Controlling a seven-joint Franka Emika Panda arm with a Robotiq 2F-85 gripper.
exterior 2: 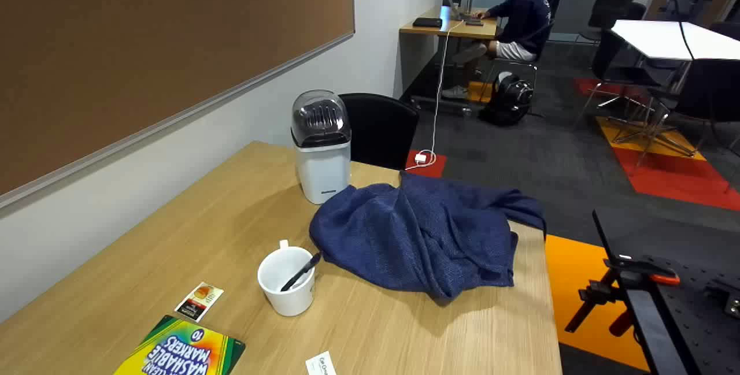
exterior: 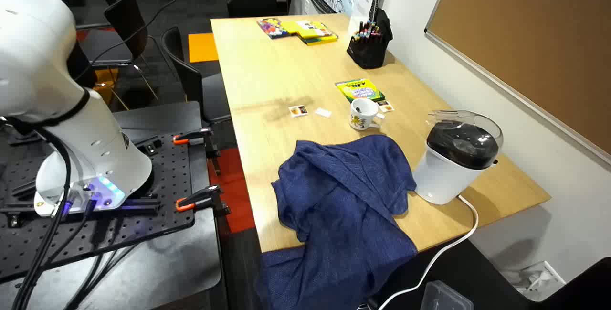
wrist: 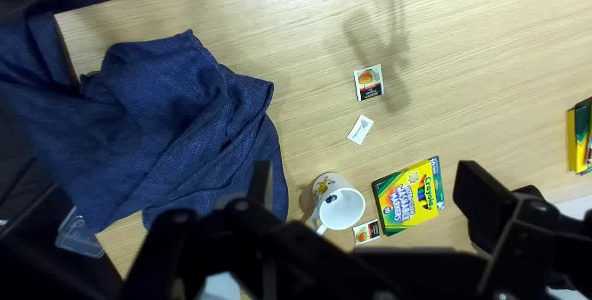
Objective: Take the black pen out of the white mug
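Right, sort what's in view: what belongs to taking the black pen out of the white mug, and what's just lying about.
For the job:
white mug
black pen, tilted inside it
fingers, wide apart

Just lying about:
dark blue cloth
dark-lidded white appliance
Crayola marker box
small white card
two printed packets
black desk holder
yellow packs, farther off

At lower centre of an exterior view, a blue cloth (exterior: 341, 190) lies rumpled, spilling over the lower edge of the bench (exterior: 267, 71). Right of it stands a white machine (exterior: 441, 176) with a dark lid (exterior: 460, 150). A black holder (exterior: 367, 54) of markers (exterior: 366, 33) sits right of upper centre, and a corkboard (exterior: 530, 37) fills the upper-right corner. In the wrist view, a marker box (wrist: 409, 196) lies at lower right, a card (wrist: 360, 129) and a packet (wrist: 369, 82) above left of it. Upper right in an exterior view, a person (exterior 2: 523, 14) sits near a backpack (exterior 2: 509, 100).
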